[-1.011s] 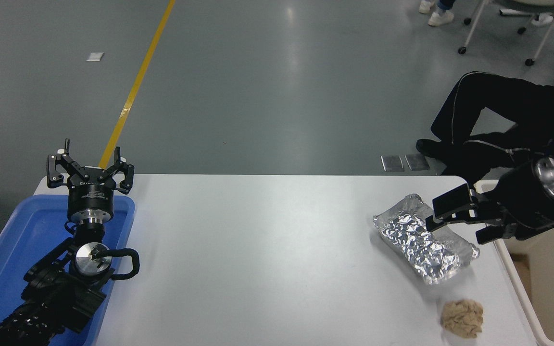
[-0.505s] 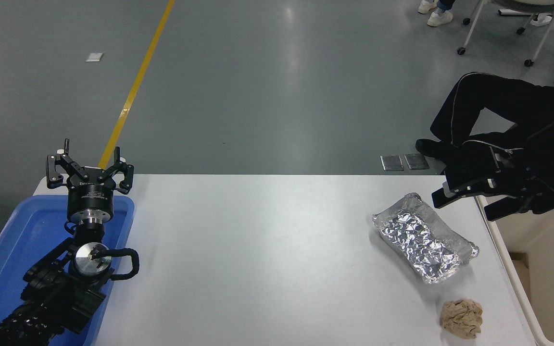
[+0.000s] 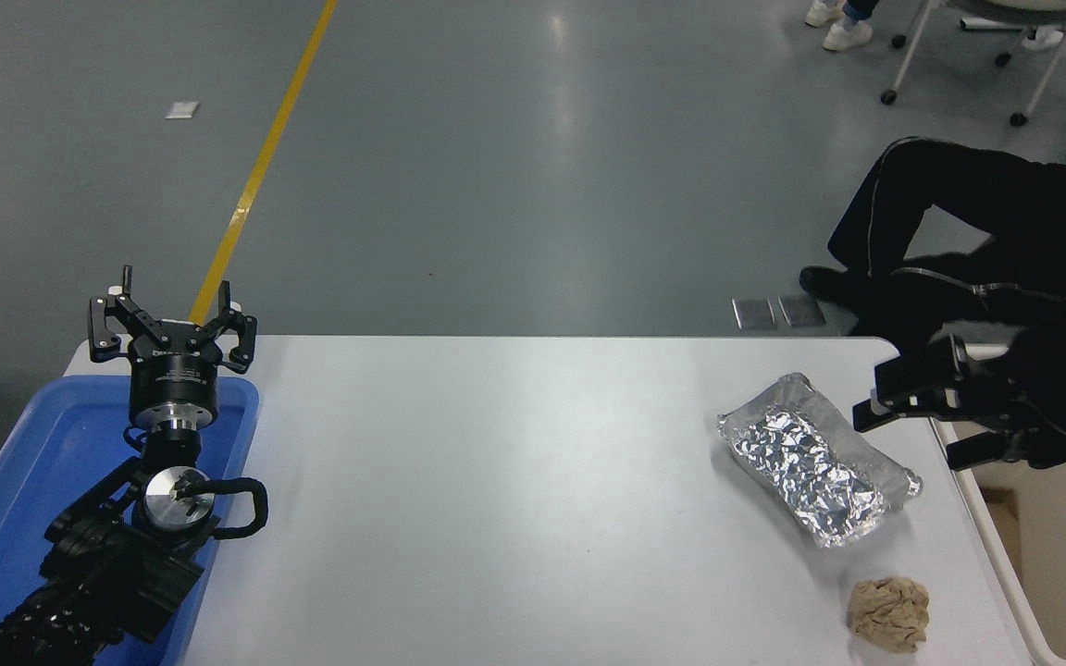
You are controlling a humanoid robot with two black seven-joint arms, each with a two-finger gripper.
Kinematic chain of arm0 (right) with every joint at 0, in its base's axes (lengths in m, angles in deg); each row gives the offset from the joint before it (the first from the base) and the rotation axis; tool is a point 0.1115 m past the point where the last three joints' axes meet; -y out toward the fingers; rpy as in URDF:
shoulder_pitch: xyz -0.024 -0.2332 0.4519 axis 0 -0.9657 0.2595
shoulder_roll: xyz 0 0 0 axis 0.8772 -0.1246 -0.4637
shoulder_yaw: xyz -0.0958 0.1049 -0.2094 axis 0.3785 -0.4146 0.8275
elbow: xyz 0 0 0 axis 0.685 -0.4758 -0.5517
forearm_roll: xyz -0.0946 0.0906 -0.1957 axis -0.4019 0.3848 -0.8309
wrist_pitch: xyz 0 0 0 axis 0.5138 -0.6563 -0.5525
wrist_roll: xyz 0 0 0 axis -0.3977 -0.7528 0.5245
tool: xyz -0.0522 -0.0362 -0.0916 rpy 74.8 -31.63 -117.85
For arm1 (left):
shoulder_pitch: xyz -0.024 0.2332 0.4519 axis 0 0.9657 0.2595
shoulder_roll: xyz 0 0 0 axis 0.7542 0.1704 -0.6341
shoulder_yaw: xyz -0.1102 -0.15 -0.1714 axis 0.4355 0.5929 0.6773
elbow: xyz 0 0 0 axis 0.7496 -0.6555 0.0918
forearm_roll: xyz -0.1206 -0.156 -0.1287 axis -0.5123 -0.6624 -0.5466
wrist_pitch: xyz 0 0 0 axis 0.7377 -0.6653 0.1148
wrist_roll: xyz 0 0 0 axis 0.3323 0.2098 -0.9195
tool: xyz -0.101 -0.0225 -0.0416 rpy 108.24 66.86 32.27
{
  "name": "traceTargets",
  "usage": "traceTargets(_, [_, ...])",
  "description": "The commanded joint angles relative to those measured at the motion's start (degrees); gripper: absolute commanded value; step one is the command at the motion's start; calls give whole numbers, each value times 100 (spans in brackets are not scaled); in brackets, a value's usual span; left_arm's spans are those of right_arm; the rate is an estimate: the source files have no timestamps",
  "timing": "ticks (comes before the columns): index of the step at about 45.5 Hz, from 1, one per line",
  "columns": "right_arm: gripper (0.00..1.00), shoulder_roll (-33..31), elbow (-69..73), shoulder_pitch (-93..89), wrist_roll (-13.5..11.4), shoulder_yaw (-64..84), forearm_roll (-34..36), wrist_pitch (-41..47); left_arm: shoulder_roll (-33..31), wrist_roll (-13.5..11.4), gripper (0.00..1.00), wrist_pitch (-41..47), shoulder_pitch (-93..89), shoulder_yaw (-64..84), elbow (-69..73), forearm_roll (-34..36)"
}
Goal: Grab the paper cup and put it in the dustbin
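Note:
The paper cup is not in view. The beige dustbin [image 3: 1005, 566] stands against the table's right edge, and only its rim and part of its inside show. My right gripper [image 3: 911, 437] is open and empty. It hovers over the table's right edge and the dustbin's near rim, just right of the foil tray [image 3: 815, 472]. My left gripper [image 3: 172, 326] is open and parked at the lower left over the blue tray [image 3: 24, 481].
A crumpled tan paper ball [image 3: 888, 612] lies near the table's front right corner. A seated person's black-clad legs [image 3: 959, 213] are beyond the table's far right corner. A wheeled chair [image 3: 959, 46] stands further back.
My right gripper lifted off the foil tray up and to the right, then came down a little. It now hovers over the dustbin's rim, still open and empty.

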Motion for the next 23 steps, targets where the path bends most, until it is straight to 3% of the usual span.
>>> traceTargets(1, [100, -60, -419, -1338, -36, 5, 419, -1225, 0, 0, 99, 0, 1, 0, 1, -1])
traceTargets(23, [100, -508, -112, -1076, -1, -39, 270, -1209, 0, 8, 99, 0, 1, 0, 1, -1])
